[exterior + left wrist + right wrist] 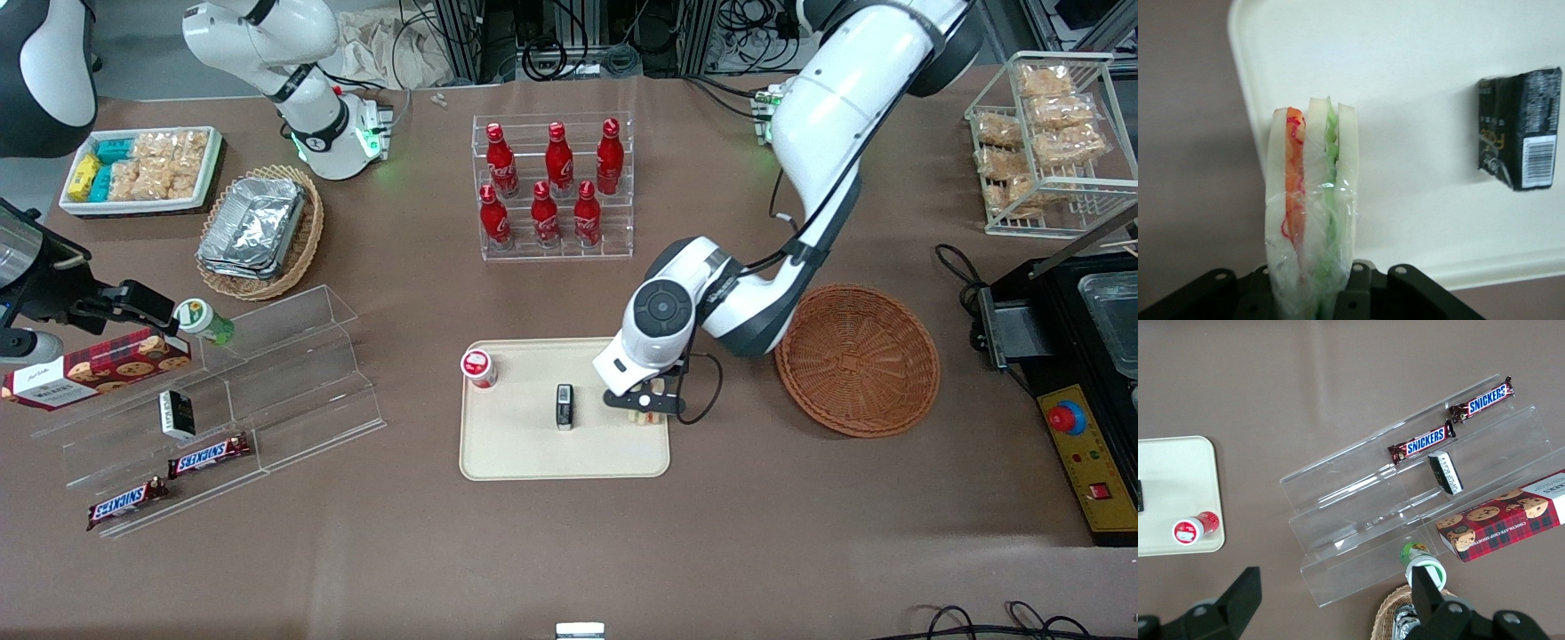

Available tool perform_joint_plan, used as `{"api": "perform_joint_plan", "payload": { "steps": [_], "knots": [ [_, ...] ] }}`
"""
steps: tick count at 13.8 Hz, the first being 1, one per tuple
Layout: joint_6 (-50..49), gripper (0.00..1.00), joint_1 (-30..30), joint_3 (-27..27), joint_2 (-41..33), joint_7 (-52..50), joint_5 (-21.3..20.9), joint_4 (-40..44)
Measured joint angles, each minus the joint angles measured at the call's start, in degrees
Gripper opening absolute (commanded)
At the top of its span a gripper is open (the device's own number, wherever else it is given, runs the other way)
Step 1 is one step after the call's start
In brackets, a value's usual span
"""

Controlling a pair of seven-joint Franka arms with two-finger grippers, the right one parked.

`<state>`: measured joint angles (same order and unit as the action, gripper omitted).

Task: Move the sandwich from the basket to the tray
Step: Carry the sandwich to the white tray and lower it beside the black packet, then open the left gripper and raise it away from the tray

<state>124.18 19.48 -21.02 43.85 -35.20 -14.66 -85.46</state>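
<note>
My left gripper is over the cream-beige tray, at its edge nearest the reddish-brown wicker basket. It is shut on the sandwich, a wrapped white-bread wedge with orange, red and green filling, held upright between the jaws just above the tray's rim. In the front view only a pale bit of the sandwich shows under the gripper. The basket has nothing in it and sits beside the tray, toward the working arm's end of the table.
On the tray stand a small black box and a red-capped cup. A rack of red bottles stands farther from the front camera. A clear stepped display with Snickers bars lies toward the parked arm's end.
</note>
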Motion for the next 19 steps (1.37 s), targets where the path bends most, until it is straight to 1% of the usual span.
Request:
{"api": "perform_joint_plan", "payload": {
  "steps": [3, 4, 5, 6, 11, 13, 15, 17, 18, 19],
  "knots": [
    [2.6, 0.00, 0.2, 0.2, 2.6, 0.0, -0.7, 0.9],
    [2.7, 0.09, 0.2, 0.2, 2.9, 0.0, -1.7, 1.0],
    [2.7, 0.71, 0.2, 0.2, 3.1, 0.0, -2.7, 1.0],
    [2.7, 1.00, 0.2, 0.2, 3.1, 0.0, -3.3, 1.1],
    [2.4, 1.00, -0.2, 0.3, 2.8, -4.4, -3.8, 2.3],
    [-0.1, 1.00, -0.1, 0.1, 0.6, -5.4, -3.9, 3.7],
    [-5.8, 1.00, -0.3, 0.0, -4.8, -5.6, -3.9, 5.1],
    [-13.2, 1.00, -1.1, 0.1, -12.0, -5.5, -3.2, 5.4],
    [-16.7, 1.00, -2.1, 0.2, -15.1, -4.7, -1.4, 5.4],
    [-19.3, 1.00, -3.7, 0.3, -17.6, -2.1, 1.3, 5.3]
  ]
}}
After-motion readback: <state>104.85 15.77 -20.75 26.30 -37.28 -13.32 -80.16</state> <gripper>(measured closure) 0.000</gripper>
